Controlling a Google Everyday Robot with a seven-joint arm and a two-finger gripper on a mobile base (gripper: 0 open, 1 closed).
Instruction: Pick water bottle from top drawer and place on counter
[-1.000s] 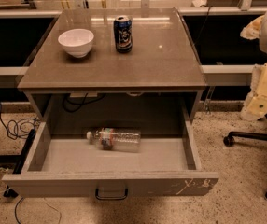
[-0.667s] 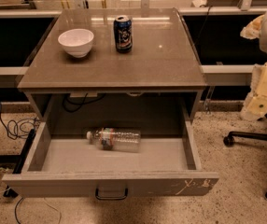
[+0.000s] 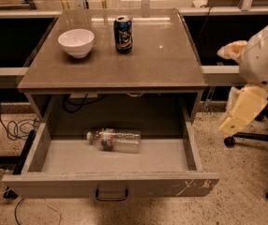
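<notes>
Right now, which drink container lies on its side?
The clear plastic water bottle in the grey top drawer; the dark blue can stands upright on the brown counter. The pincer is at right.

Arm (image 3: 265, 50) enters at the right edge of the view, its rounded white joint housing (image 3: 267, 60) uppermost. Below the housing hangs the cream-coloured gripper (image 3: 241, 112), angled downward and to the left, tapering toward its lower end. It is in contact with nothing.
</notes>
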